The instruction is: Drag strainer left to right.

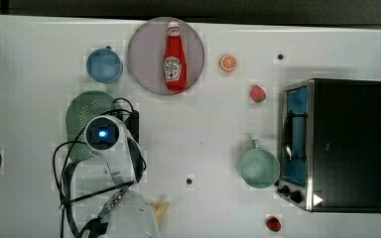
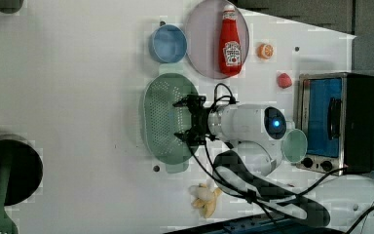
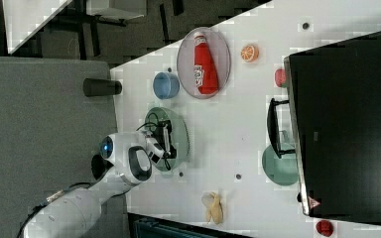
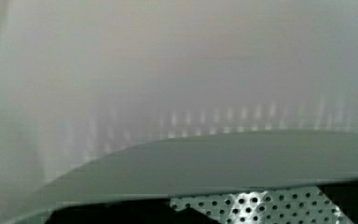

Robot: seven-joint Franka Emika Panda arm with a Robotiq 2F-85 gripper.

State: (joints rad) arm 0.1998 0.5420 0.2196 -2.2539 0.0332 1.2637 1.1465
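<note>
A white table (image 1: 208, 134) fills the room's working space, with a black toaster oven (image 1: 347, 144) at the top view's right edge. A round plate (image 1: 146, 74) carrying a ketchup bottle (image 1: 174, 57) sits near the far edge, and the robot arm (image 2: 246, 123) reaches in over the top view's left side. Under its wrist lies the strainer (image 2: 163, 114), just below the blue bowl (image 1: 104, 65) in the top view and well apart from the mint mug (image 1: 258, 168) beside the oven.

The strainer looks like thin, light plastic, stiff enough to slide as one piece but likely to skate or tip if pushed high. I would judge the raised rim (image 4: 223, 158) the place to take hold, or a press inside the perforated basin.

The gripper (image 2: 189, 121) sits low over the basin in the left view, fingers (image 2: 182, 103) spread apart, seemingly holding nothing.

Small fruit pieces dot the table: an orange slice (image 1: 227, 63), a strawberry (image 1: 258, 93).
</note>
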